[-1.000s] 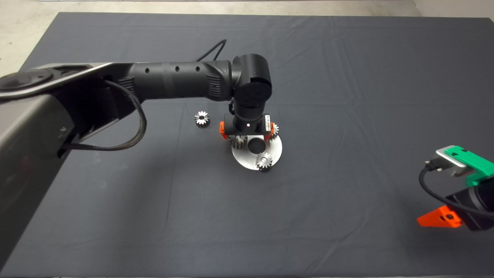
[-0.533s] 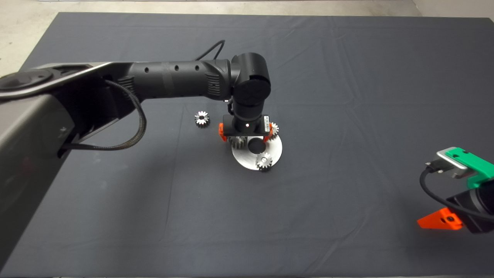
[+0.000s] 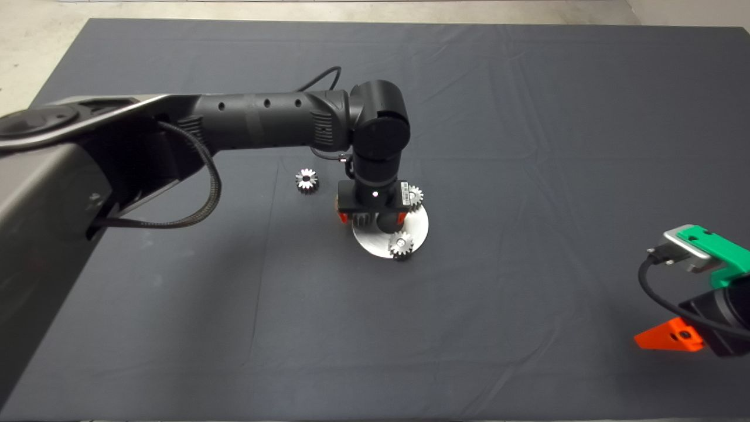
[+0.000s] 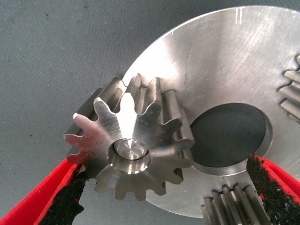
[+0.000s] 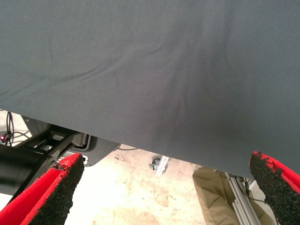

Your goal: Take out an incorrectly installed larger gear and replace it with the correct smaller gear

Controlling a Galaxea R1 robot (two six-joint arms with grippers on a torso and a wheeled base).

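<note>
From above, the left gripper (image 3: 371, 218) hung at frame centre over the round steel plate (image 3: 417, 225), hiding the larger gear; the smaller gear (image 3: 306, 180) lay loose on the mat (image 3: 527, 146) just to its upper left. The right gripper (image 3: 674, 337) waited at lower right.

At the left wrist, the larger gear (image 4: 131, 154) sat at lower left on the plate's edge, flat, its axis pointing up at the camera. The fingers (image 4: 65, 204) stood apart, one touching the teeth. An off-centre squeeze could tilt it or jam it on its pin.

At the right wrist, the pads (image 5: 54, 197) were spread wide, holding nothing.
</note>
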